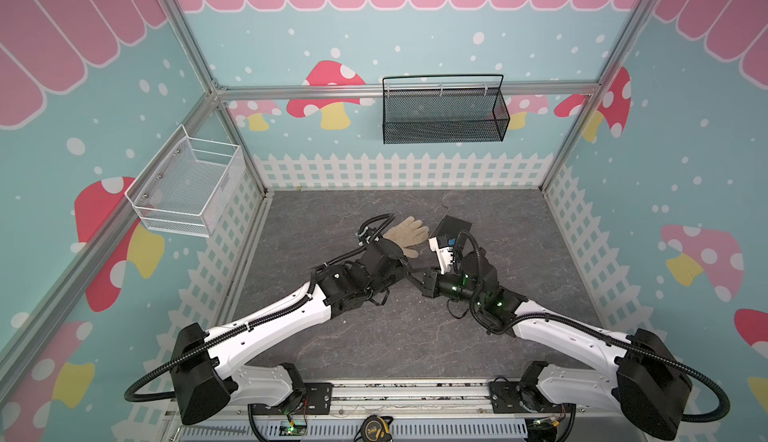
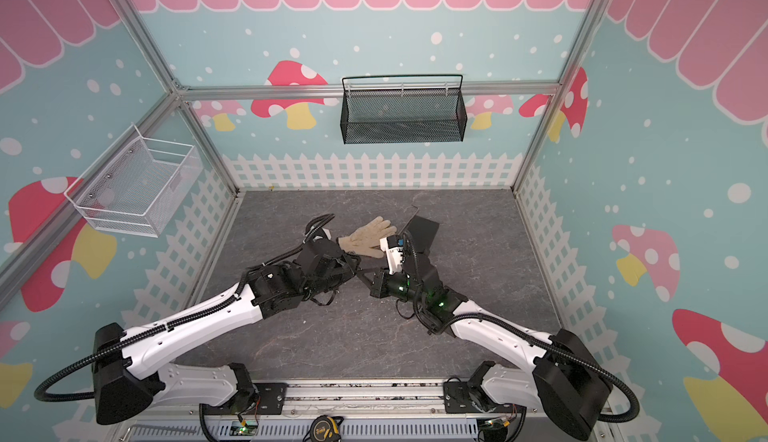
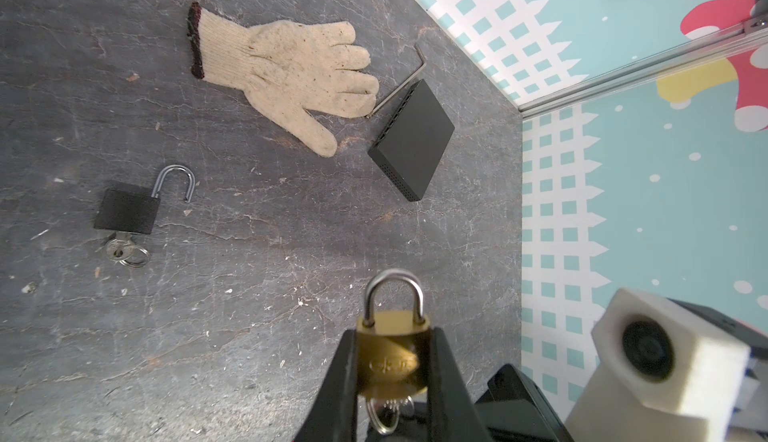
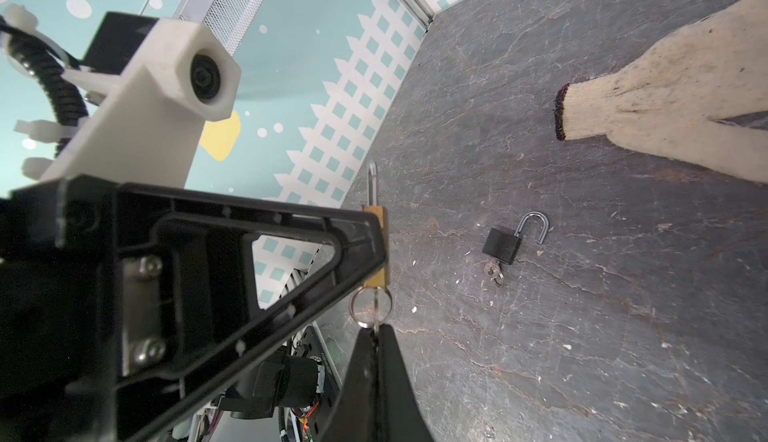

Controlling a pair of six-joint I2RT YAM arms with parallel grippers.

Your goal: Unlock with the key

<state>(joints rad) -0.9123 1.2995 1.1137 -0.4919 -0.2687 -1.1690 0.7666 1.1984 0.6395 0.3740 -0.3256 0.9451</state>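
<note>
My left gripper (image 3: 395,332) is shut on a brass padlock (image 3: 392,363), held above the table with its steel shackle (image 3: 394,290) seated in the body on both sides. A key (image 4: 376,309) with a ring sticks out of the lock's underside. My right gripper (image 4: 377,331) is shut on the key's head, just below the brass padlock (image 4: 385,253). In both top views the two grippers (image 1: 409,271) (image 2: 358,270) meet tip to tip mid-table, and the lock is too small to make out there.
A black padlock (image 3: 126,211) (image 4: 502,245) lies on the table with its shackle open and a key in it. A knit glove (image 1: 407,232), a flat black box (image 1: 453,226) and an Allen key (image 3: 405,82) lie behind. Wire baskets (image 1: 444,111) (image 1: 187,188) hang on the walls.
</note>
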